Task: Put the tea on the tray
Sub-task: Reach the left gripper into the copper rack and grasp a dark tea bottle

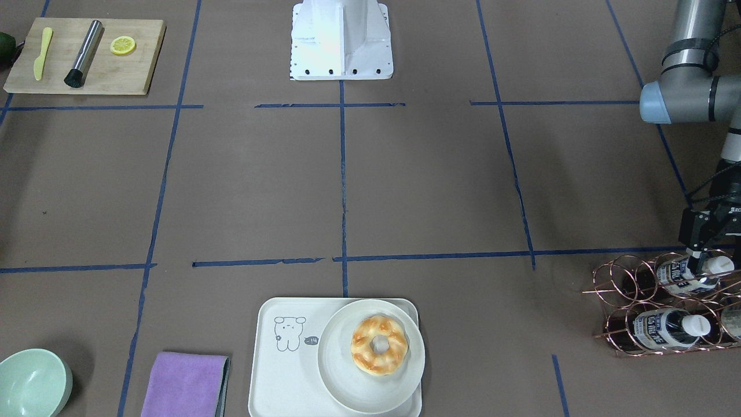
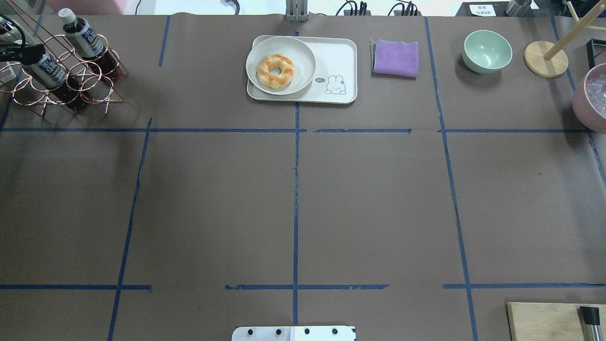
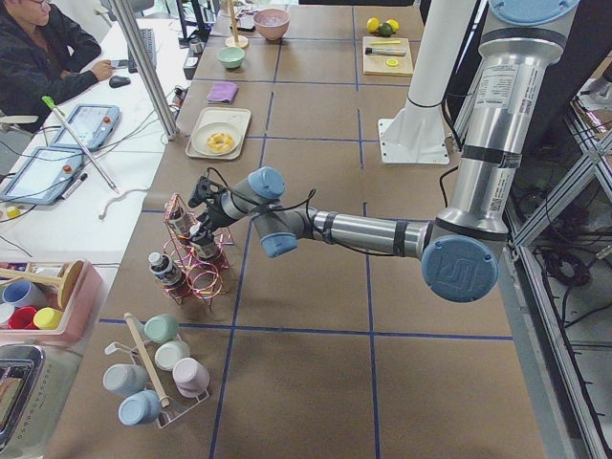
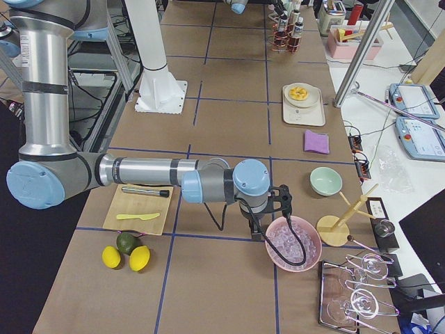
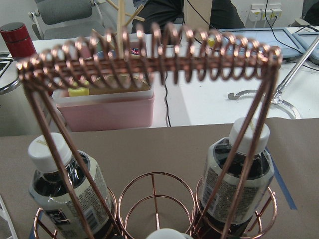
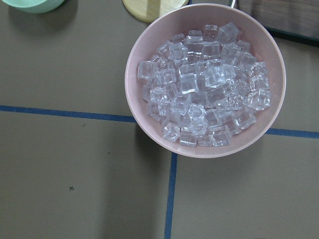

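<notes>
Several tea bottles stand in a copper wire rack at the table's left end. The tea in the rack's upper row has its white cap between my left gripper's fingers. The left gripper looks open, one finger on each side of the cap; it also shows in the overhead view. The left wrist view shows that cap at the bottom edge, with two more bottles behind. The off-white tray holds a round plate with a doughnut. My right gripper hangs over a pink bowl of ice; it is open.
A purple cloth and a green bowl lie beside the tray. A wooden board with a knife, a steel tool and a lemon slice sits near the robot's right. A wooden stand is beside the ice bowl.
</notes>
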You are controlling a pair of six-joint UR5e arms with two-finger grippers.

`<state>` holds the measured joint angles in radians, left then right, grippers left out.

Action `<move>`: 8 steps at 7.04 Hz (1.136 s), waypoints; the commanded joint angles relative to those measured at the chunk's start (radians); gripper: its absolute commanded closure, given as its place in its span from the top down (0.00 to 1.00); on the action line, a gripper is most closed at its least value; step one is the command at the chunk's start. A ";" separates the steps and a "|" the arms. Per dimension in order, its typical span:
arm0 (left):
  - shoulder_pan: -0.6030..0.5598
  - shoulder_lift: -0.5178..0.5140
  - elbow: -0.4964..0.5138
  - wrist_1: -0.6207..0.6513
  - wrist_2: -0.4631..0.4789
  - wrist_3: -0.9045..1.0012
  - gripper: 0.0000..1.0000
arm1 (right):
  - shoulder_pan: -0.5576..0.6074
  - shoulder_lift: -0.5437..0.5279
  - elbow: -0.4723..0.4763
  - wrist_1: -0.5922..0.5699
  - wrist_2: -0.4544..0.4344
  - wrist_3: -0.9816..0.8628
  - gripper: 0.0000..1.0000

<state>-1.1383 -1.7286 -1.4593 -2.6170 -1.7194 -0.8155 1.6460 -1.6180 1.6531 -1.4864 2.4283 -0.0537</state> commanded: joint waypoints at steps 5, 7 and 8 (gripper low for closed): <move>-0.009 0.001 -0.019 0.008 -0.008 0.007 0.00 | 0.000 0.001 0.001 0.000 0.003 0.000 1.00; -0.027 0.001 -0.019 0.009 -0.009 0.009 0.00 | 0.000 0.001 0.001 0.000 0.003 0.002 1.00; -0.047 0.000 -0.019 0.012 -0.012 0.013 0.00 | 0.000 0.001 0.001 0.000 0.003 0.002 1.00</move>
<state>-1.1653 -1.7274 -1.4786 -2.6076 -1.7291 -0.8058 1.6460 -1.6168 1.6536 -1.4864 2.4313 -0.0527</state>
